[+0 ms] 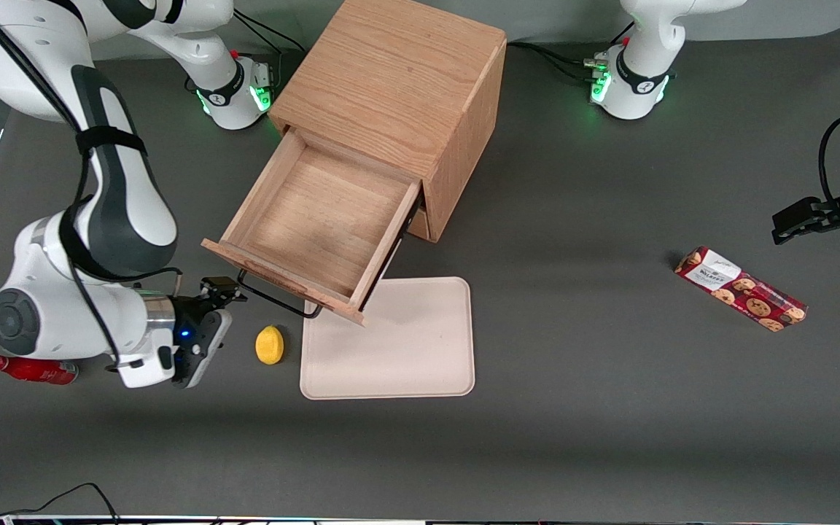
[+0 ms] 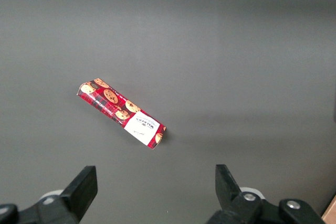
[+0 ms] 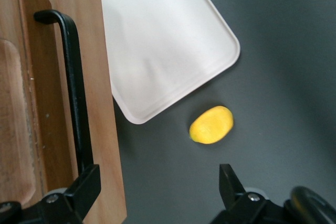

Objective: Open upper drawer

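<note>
From the front I see first a red bottle [image 1: 30,370] lying on the table [image 1: 609,437] at the working arm's end, partly under the arm. Next comes the gripper [image 1: 224,290], well above the table, just beside the end of the handle [image 1: 274,297] of the upper drawer [image 1: 314,222]. In the right wrist view the gripper [image 3: 157,187] has its fingers spread apart and holds nothing; one finger [image 3: 84,190] overlaps the end of the handle [image 3: 73,93], the other finger [image 3: 231,182] stands over bare table. I cannot tell if the first finger touches the bar.

The drawer is pulled far out of the cabinet [image 1: 398,95] and its inside is bare wood. Its front panel [image 3: 102,103] hangs above the edge of the tray [image 1: 391,339].

A lemon [image 1: 270,344] lies on the table near the gripper, just beside the tray and nearer to the front camera than the handle. The tray is pale and flat, in front of the cabinet.

Toward the parked arm's end a cookie box [image 1: 741,288] lies flat on the table, well apart from the cabinet. In the left wrist view the cookie box [image 2: 121,114] lies alone on the grey surface.
</note>
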Motion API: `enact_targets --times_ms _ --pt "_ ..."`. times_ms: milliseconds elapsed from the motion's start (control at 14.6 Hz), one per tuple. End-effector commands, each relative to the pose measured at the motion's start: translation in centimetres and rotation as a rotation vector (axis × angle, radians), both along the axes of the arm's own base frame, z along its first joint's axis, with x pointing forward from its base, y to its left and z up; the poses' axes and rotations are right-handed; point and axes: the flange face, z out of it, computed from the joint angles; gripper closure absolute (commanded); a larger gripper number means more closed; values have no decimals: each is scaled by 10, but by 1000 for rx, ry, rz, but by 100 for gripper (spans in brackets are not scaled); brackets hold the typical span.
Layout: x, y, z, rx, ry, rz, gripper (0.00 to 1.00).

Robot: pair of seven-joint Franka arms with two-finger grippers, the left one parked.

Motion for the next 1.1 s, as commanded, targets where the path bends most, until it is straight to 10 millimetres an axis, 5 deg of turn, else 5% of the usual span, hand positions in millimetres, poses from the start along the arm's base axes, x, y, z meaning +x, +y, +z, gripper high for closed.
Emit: enact_targets --times_ms 0,206,618,1031 --pt "-2 3 8 -27 -1 -3 0" --pt "-8 3 21 -29 8 1 0" --pt "-44 1 86 -102 50 -149 0" --pt "-147 -21 157 -200 34 -353 0"
